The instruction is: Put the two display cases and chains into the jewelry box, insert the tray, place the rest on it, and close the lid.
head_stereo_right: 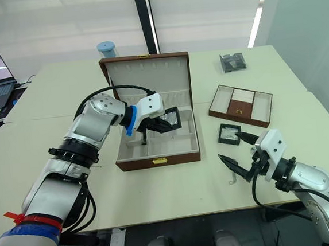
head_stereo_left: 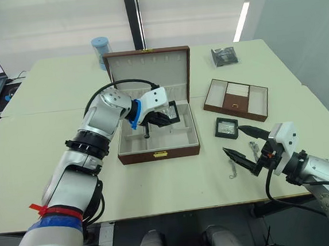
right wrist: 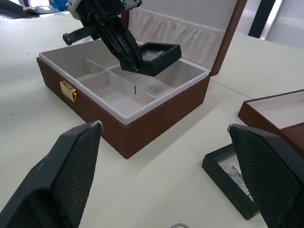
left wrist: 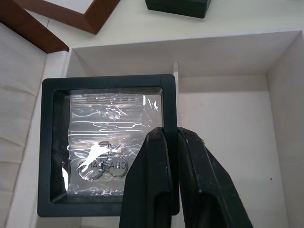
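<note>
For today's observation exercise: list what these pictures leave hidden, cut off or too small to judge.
- Left wrist view: the display case has its near rim covered by the left pincer; whether it rests on the jewelry box floor is unclear.
- Head views: the chains by the right pincer are too small to count.
- Right wrist view: the second case is cut off behind a finger; the tray runs off the edge.

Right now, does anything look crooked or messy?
Only the case in the left fingers: it hangs tilted over the box, not yet lying flat in a compartment. The other case and the tray sit neatly on the table.
</note>
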`<state>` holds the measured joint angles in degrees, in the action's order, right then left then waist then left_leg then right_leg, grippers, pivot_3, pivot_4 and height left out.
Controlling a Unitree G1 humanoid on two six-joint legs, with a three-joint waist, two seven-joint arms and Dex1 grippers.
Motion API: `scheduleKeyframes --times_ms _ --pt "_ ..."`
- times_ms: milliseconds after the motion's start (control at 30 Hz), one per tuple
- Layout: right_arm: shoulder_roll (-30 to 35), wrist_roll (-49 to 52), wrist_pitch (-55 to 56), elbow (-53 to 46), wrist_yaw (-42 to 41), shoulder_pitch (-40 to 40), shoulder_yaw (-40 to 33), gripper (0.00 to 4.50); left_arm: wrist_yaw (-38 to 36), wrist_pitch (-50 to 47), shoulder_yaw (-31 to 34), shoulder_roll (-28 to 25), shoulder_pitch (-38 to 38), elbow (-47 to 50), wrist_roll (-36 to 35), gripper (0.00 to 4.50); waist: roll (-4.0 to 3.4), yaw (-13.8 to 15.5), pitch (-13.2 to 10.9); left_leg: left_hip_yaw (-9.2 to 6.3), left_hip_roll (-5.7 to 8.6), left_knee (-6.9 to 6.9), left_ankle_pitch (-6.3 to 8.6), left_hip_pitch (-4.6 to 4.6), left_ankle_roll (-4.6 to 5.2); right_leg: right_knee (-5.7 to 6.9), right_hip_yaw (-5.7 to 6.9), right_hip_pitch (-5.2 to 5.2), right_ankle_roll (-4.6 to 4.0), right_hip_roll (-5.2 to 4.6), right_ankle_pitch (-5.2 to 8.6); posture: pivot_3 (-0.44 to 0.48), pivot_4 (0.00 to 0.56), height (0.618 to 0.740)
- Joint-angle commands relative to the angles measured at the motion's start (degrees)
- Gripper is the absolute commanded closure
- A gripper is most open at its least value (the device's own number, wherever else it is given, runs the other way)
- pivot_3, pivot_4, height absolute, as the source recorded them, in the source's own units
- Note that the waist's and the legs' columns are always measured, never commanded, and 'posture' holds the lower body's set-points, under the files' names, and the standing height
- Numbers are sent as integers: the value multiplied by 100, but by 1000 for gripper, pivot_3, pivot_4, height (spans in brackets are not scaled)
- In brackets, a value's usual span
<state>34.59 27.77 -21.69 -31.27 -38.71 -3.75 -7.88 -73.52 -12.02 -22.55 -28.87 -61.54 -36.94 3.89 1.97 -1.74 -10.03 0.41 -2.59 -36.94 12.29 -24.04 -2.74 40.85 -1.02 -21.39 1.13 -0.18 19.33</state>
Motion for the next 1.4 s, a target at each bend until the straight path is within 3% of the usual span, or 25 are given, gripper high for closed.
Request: scheduleKeyframes --times_ms 33,667,1133,1167,1400 --pt "-15 32 39 -293 104 -85 -164 0 -25 293 -4 80 -217 -229 165 4478 0 4 0 -1 0 0 0 0 0 0 1 1 0 0 0 0 150 740" --pt "48 109 -48 -357 170 -86 -127 0 254 824 127 293 -325 -890 560 4478 0 7 0 -1 1 -1 0 -1 0 0 2 1 0 0 0 0 150 740" --pt "221 280 -51 -57 -93 -56 -416 0 107 627 653 328 -384 -721 53 309 0 8 0 -1 2 -1 0 -1 0 0 2 1 0 0 0 0 150 740" --pt "237 314 -53 -2 -130 -60 -474 0 21 552 719 325 -355 -647 -46 123 0 9 0 0 1 -1 0 -1 0 -1 3 2 0 -1 0 0 150 740" --pt "676 469 15 835 -734 -200 -1166 0 -680 -852 1484 -496 681 986 -1086 123 -5 -39 0 8 -6 4 0 10 0 1 -1 2 0 2 0 0 150 740"
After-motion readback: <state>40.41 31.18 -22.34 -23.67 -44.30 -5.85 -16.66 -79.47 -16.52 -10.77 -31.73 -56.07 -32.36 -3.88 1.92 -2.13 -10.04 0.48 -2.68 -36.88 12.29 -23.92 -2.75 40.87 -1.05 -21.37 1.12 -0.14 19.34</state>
